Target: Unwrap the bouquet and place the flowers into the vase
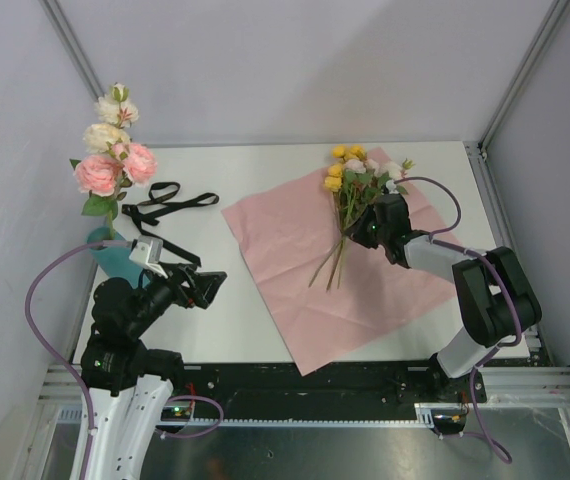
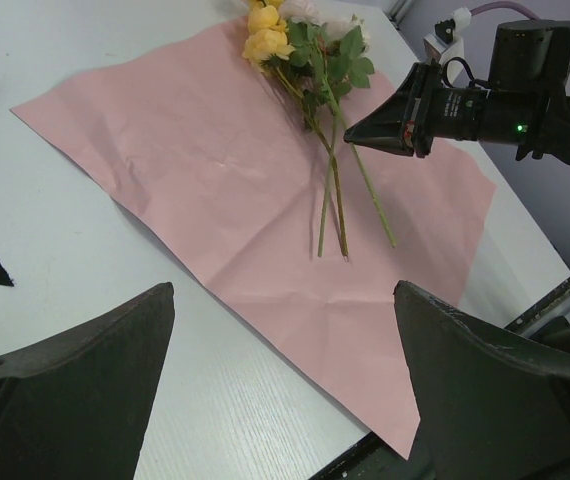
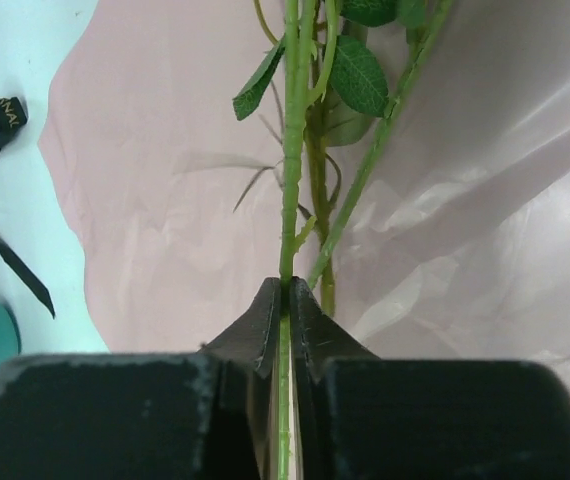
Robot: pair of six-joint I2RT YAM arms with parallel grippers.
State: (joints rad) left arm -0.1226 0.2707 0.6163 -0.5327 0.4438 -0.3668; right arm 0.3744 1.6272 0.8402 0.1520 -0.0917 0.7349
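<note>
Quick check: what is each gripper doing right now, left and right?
Left gripper: open, holding nothing.
Right gripper: closed on a green flower stem.

The white bench [image 1: 230, 322] carries a pink paper sheet [image 1: 285, 255], spread flat and full of creases. One corner of the sheet reaches over the near edge. A black ribbon [image 1: 195, 201] lies loose to the left of the sheet, not touching it.
</note>
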